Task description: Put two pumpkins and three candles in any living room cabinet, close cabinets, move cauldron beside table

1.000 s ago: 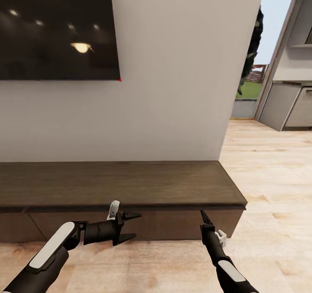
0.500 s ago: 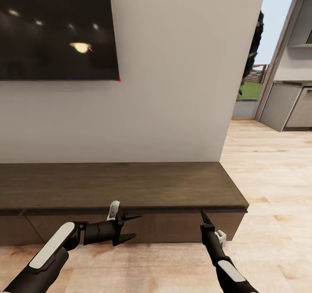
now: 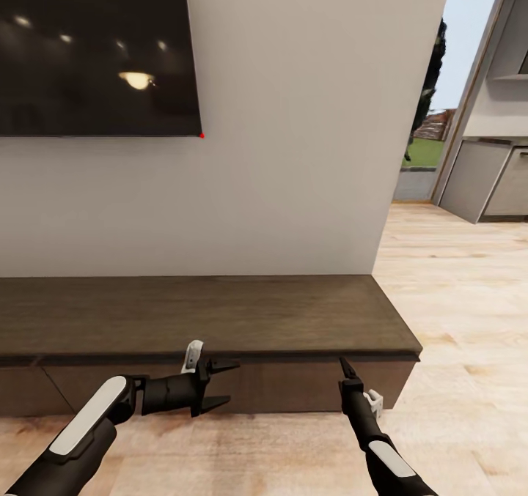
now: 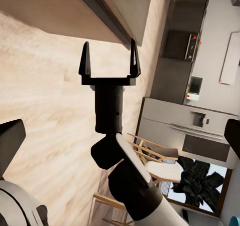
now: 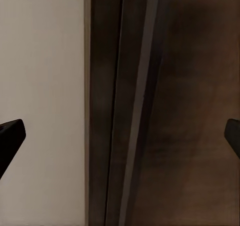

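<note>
Both arms held low before the shut cabinet, its front not yet touched.

The long dark-brown cabinet (image 3: 220, 313) fills the lower half of the head view, under the wall and the black screen (image 3: 95, 49) at upper left; its top is bare, and its front panels look closed. The left end effector (image 3: 220, 386), at lower centre, points sideways with its fingers spread wide and nothing between them. The right end effector (image 3: 345, 368), at lower right, points up at the front edge; in the right wrist view its fingertips (image 5: 11, 136) sit at both frame sides, so it is also wide and empty. To open a handleless panel well, I judge one finger should hook the dark seam under the top edge and pull slowly outward, keeping the other arm away from the door.
</note>
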